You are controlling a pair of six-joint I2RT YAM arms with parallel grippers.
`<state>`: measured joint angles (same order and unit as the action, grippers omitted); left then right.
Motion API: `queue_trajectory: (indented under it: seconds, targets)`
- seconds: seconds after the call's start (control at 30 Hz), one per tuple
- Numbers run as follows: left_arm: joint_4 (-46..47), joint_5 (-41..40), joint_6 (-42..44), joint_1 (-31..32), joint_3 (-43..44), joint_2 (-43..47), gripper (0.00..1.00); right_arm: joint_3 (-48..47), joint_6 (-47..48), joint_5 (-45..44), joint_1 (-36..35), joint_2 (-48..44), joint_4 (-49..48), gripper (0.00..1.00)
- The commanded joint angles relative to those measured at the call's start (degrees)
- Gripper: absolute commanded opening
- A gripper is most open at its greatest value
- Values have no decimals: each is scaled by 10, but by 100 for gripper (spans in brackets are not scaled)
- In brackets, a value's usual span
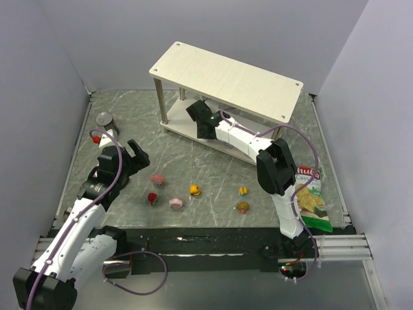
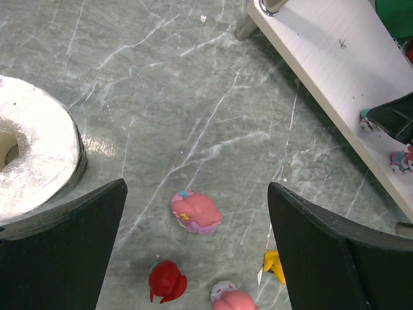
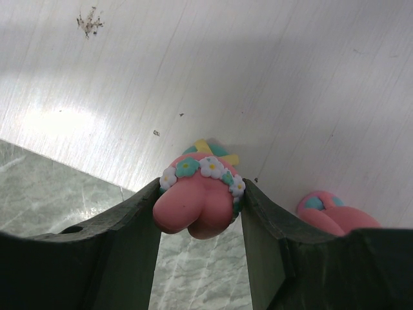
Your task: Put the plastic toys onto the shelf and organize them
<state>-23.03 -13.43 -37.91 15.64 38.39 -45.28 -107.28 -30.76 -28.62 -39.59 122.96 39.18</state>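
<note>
We note R gripper point(image 3: 201, 191) clenched on pink toy point(image 3: 193, 208), toy just over shelf point(image 3: 193, 77) lower board; L gripper point(image 2: 197, 188) gapes wide.

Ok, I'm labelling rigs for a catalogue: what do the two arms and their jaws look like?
Both the left arm and the right arm have white shells with black joints and wrists. A purple cable loops along each. The jaws are plain black, wedge-shaped plates. A small green light glows on the right wrist.
</note>
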Motion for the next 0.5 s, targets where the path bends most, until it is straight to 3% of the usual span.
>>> queue_trajectory:
  seconds: [0.0, 0.47]
  targets:
    - [13, -4, 9, 2, 18, -3, 96, -6, 3, -23, 5, -13, 7, 49]
    - [12, -4, 10, 2, 17, -4, 96, -9, -23, 4, 10, -17, 20, 54]
